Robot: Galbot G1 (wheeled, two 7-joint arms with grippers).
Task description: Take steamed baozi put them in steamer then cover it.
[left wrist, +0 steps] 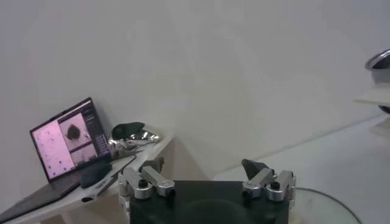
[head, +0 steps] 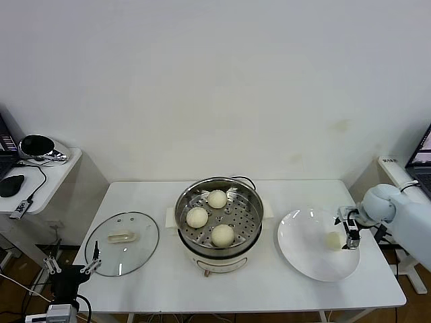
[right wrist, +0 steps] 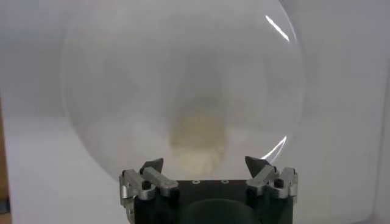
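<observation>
The steamer (head: 252,204) stands mid-table with three steamed baozi (head: 217,198) on its perforated tray. A fourth baozi (head: 333,240) lies on the white plate (head: 306,252) to the right. My right gripper (head: 348,234) hangs open right beside it. In the right wrist view that baozi (right wrist: 198,143) sits just ahead of the wide-apart jaws of the right gripper (right wrist: 205,164), untouched. The cover (head: 122,243) lies flat on the table left of the steamer, handle up. My left gripper (head: 71,266) waits open off the table's front left corner, holding nothing, its jaws (left wrist: 204,167) wide.
A side table at the far left carries a laptop (left wrist: 67,141), a mouse (head: 11,185) and a shiny bowl (head: 39,147). The white wall runs behind the table. A second laptop (head: 423,158) stands at the far right.
</observation>
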